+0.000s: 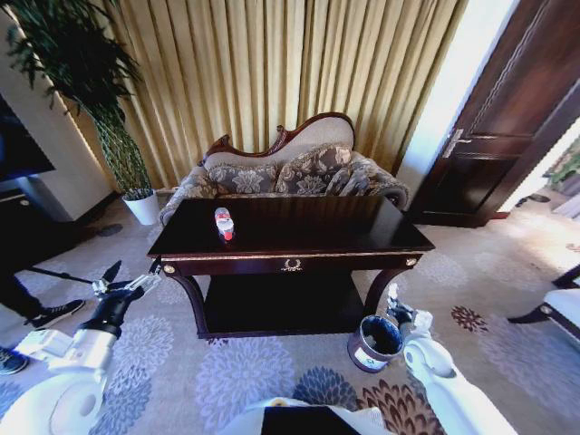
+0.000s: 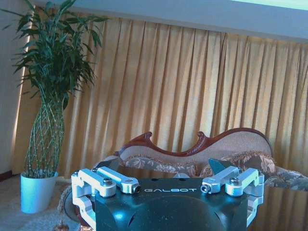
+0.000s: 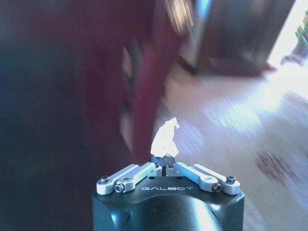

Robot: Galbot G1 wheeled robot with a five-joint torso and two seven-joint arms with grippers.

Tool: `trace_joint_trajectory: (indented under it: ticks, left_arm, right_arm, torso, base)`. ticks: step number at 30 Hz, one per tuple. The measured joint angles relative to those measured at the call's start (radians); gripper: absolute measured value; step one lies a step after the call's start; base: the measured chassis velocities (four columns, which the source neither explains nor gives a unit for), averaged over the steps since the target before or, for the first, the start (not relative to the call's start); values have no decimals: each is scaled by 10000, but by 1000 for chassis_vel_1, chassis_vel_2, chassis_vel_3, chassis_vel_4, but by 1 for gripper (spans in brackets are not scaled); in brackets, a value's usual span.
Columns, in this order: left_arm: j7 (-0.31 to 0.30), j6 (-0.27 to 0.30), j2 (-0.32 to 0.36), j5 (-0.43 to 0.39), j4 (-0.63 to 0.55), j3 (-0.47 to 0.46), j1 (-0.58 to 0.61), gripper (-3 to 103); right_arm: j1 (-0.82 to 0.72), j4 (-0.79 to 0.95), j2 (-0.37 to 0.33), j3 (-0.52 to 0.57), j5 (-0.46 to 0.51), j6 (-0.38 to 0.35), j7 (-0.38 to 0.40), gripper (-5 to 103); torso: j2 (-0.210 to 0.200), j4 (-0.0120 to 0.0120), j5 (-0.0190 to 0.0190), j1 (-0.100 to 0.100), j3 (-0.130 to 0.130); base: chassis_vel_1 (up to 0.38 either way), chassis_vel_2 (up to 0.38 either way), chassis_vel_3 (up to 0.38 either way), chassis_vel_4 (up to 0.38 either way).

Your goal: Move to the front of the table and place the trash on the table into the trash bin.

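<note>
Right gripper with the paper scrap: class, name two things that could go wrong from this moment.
1. The right gripper pinches only the lower tip of the paper scrap, so the scrap might slip out before it is over the bin.
2. In the head view that gripper sits beside the bin's rim, near the table leg; a release here could drop the scrap on the carpet.

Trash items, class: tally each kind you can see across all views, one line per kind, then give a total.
Small bottle, on the table: 1
Crumpled white paper scrap, pinched in the right gripper: 1
Total: 2
</note>
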Motion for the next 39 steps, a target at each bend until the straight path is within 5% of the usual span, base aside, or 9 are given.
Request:
trace_joint_trajectory:
  ticks: [6, 12, 39]
  left_arm:
    - [-9, -22, -42, 68, -100, -10, 131, 100]
    - [4, -182, -172, 210, -188, 36, 292, 100]
    - [6, -315, -311, 206, -630, -107, 541, 100]
  right_arm:
    - [1482, -3596, 450, -277, -815, 476, -237, 0]
    - [2032, -4216, 810, -337, -1110, 713, -321, -1]
    - [1963, -3719, 1012, -266, -1388, 819, -273, 90]
  torso:
    - [-4, -3, 3, 7, 3]
    - [-3, -1, 0, 5, 1]
    - [-2, -2, 0, 5, 1]
  base:
    - [0, 0, 0, 0]
    - [0, 0, 0, 0]
    - [0, 0, 0, 0]
